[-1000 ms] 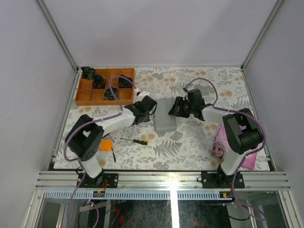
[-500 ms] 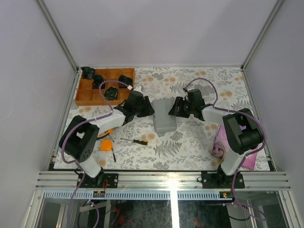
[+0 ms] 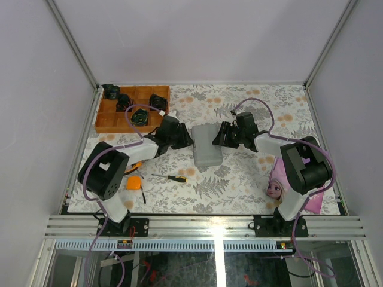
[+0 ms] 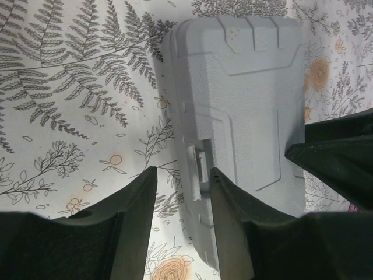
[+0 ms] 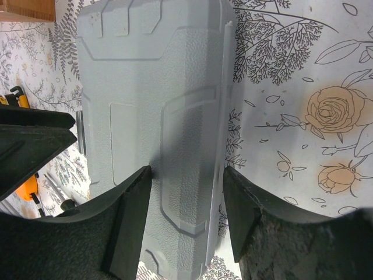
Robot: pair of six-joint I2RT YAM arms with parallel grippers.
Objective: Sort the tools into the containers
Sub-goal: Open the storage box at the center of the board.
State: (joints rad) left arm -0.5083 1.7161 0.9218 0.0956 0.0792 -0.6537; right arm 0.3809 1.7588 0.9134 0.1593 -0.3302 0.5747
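The grey case [image 3: 207,144] lies shut in the middle of the table. My left gripper [image 3: 187,139] is at its left long edge. In the left wrist view the gripper [image 4: 182,182] is open, and the latch edge of the case [image 4: 245,99] lies between its jaws. My right gripper [image 3: 220,137] is at the right long edge. In the right wrist view this gripper [image 5: 186,175] is open: one finger rests on the case lid [image 5: 145,87], the other sits just past the hinge edge. A screwdriver [image 3: 170,177], an orange tape measure [image 3: 133,182] and a thin black key [image 3: 143,195] lie front left. The pliers [image 3: 135,165] are partly under the left arm.
A wooden divided tray [image 3: 106,116] holding several black parts stands at the back left. A printed picture card [image 3: 276,179] lies front right by the right arm's base. Metal frame rails edge the floral cloth [image 3: 239,179].
My left gripper has moved a little to the right toward the case's edge and its jaws stand wider. The right arm and the case have not moved.
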